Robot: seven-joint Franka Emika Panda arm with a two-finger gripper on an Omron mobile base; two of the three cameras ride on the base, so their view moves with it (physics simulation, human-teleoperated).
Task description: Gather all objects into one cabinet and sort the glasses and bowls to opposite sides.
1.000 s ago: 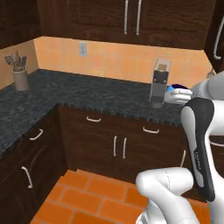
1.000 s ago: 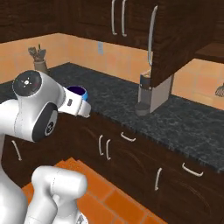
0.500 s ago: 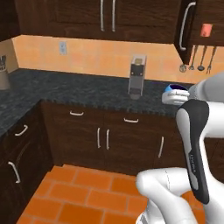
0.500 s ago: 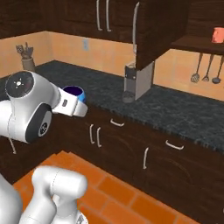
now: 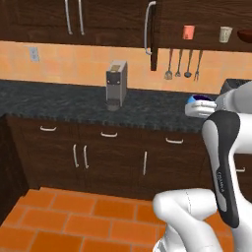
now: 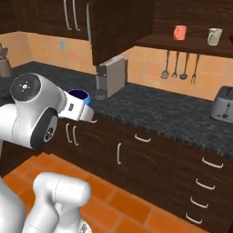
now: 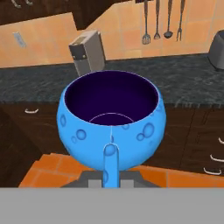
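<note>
Gripping the rim of the small blue bowl (image 7: 111, 124), the gripper (image 7: 111, 168) is clenched on it, a blue handle rising up the bowl's near wall in the hand view. The bowl is round and glossy, its bright blue outside dotted with bubble-like rings, its inside a dark violet and holding nothing. It is riding in the air at the end of the white arm, above the orange tiled floor and on the near side of the speckled dark stone counter (image 7: 183, 83). Beyond the gripper on that counter, a boxy grey appliance (image 5: 116, 84) is standing upright against the orange tiled wall. Higher and farther off, past the open dark wood cabinet door (image 6: 119, 27) with its long curved grey handle (image 5: 147, 27), a salmon-orange cup (image 6: 179, 32) and a beige cup (image 6: 214, 36) are standing apart on the shelf. Metal utensils (image 5: 183, 64) are hanging under them.
</note>
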